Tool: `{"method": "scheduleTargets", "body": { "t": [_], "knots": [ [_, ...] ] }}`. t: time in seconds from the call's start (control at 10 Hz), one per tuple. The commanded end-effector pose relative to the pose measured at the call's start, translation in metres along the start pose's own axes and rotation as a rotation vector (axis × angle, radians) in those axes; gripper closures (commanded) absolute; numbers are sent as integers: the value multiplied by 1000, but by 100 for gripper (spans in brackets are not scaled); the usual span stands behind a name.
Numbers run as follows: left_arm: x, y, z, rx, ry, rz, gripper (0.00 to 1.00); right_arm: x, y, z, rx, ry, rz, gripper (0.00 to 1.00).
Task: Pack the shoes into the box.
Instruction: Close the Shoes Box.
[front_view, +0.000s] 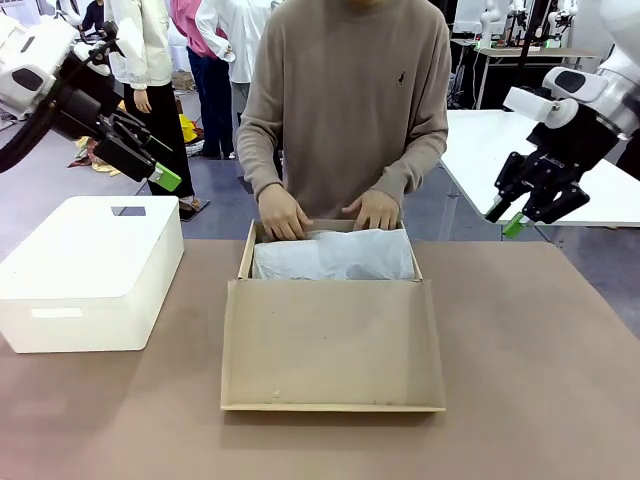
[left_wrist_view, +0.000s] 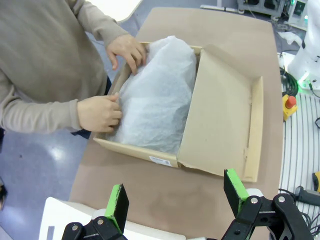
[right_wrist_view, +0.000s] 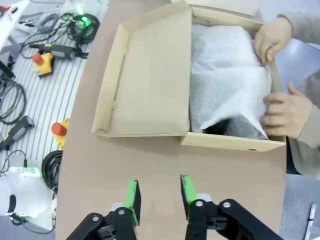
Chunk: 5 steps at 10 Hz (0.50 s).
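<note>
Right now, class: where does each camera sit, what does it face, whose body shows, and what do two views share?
Front view: fixed between the arms, facing the person across the brown table; left gripper and right gripper raised at the sides.
Left wrist view: looking down at the tan cardboard shoebox; own green-padded fingers show.
Right wrist view: looks down from the shoebox's opposite side; own fingers show.
Shared: both wrist views show the person's hands on the white tissue paper.
</note>
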<state>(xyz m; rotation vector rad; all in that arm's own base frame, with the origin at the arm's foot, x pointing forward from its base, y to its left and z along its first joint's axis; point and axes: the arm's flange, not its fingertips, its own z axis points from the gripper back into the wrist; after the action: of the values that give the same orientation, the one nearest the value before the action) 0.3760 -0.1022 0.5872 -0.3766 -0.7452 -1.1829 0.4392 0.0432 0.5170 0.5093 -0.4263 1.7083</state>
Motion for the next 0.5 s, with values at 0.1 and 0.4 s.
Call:
{"method": "scheduleTargets", "body": {
  "t": [0.1,0.4],
  "knots": [
    [-1,1,1,-10,-16,-12,0,-9,-5,2,17,-36,85,100],
    [-1,1,1,-10,-16,-12,0,-19,-5,-11,5,-27,74,100]
  ]
}}
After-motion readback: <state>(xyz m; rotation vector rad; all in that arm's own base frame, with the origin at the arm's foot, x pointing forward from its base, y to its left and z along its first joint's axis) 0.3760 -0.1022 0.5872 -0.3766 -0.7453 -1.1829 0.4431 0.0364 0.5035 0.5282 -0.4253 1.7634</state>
